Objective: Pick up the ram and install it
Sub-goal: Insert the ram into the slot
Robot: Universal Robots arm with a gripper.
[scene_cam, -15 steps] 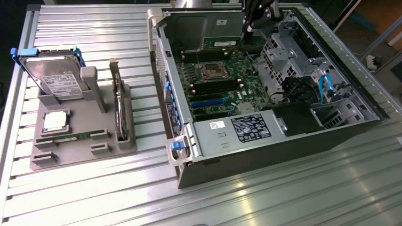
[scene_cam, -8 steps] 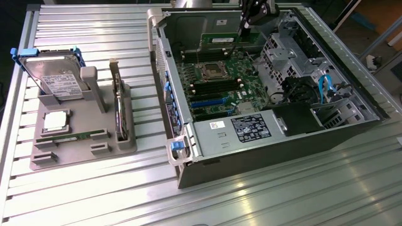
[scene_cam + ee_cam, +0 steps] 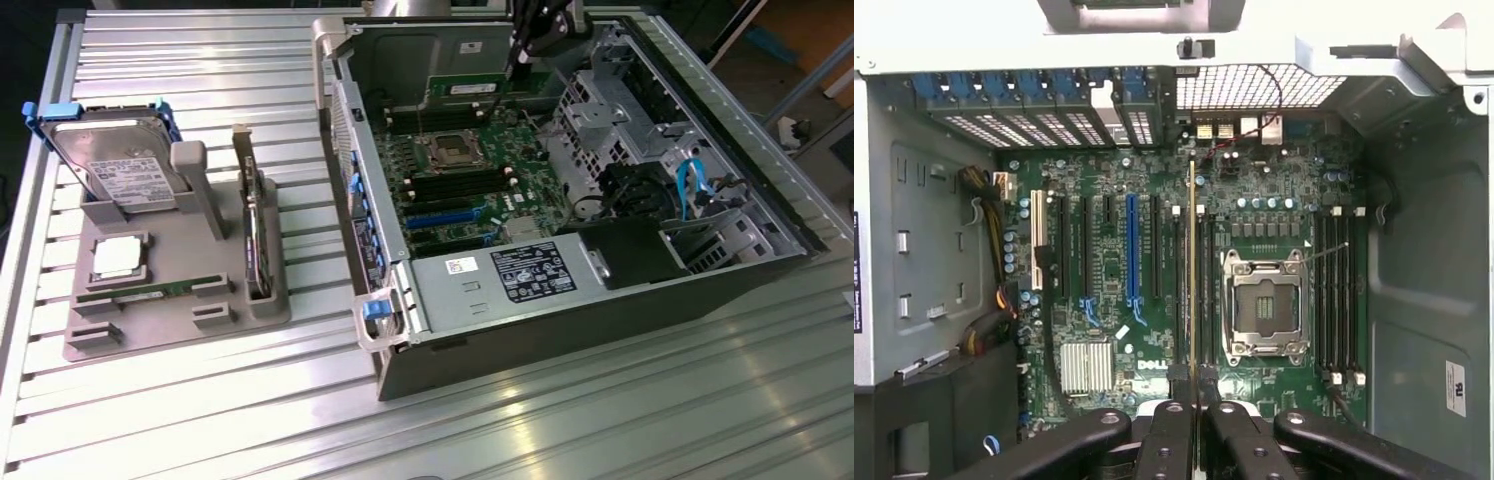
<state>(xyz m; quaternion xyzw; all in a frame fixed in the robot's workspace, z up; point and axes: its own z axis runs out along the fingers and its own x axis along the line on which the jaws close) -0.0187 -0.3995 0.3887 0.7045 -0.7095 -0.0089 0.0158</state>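
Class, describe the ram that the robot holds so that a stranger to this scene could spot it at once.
Find the open computer case and look over its green motherboard. There the fingers pinch the ram, a long thin stick held on edge. A second stick stands on edge in the grey tray; this one is gripped.

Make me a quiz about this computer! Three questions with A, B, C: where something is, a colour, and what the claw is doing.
1. Where is the hard drive?
A. in the grey holder beside the computer
B. inside the computer
C. on the floor
2. What colour is the big board in the computer?
A. red
B. green
C. white
3. The gripper is:
A. open, empty
B. shut on the ram
C. shut on a cable
Answers: A, it stands in the holder; B, green shows around the slots; B, the ram sits between its fingers.
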